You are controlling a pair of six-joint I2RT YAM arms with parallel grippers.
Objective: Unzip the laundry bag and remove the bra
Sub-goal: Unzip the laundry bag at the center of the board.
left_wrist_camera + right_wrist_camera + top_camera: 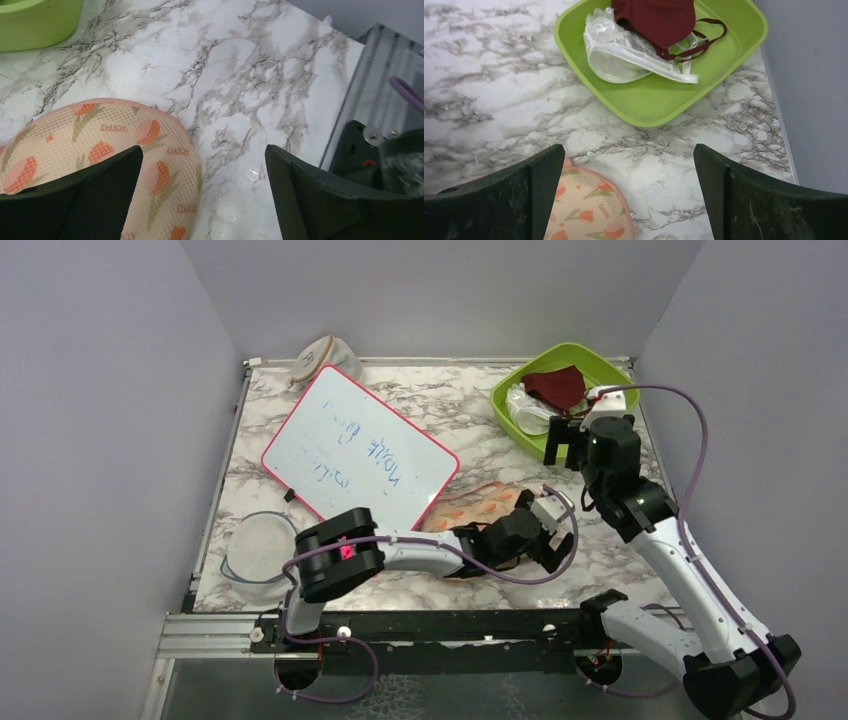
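1. The left claw (204, 150) is released, its two black fingers (100, 200) spread wide. It hangs low over the marble table (260, 65).
2. Under the finger on the left of the left wrist view lies the laundry bag (115, 135), peach mesh with orange and green prints. Its rounded, pink-edged end pokes into the gap between the fingers. I cannot tell whether the finger touches the fabric.
3. Past this claw's tips, a corner of the green tray (35, 25) shows well off across bare marble.
4. The right claw (628, 150) is also released, fingers (744, 200) wide apart and holding nothing. It hovers above the table.
5. Below it, beside the finger on the left of its wrist view, the same bag's rounded end (589, 205) lies flat on the marble.
6. Just ahead of the right claw sits the green tray. It holds a maroon bra (654, 20) resting partly on a crumpled, pale see-through wrapper (619, 55) with a white band.
7. From above, the bag lies behind the left claw, toward the pink-framed whiteboard (360, 450), whose edge covers its far end.
8. Farther out are a clear bowl (255, 545) by the left arm's base and a beige rounded pouch (320, 358) at the far wall.
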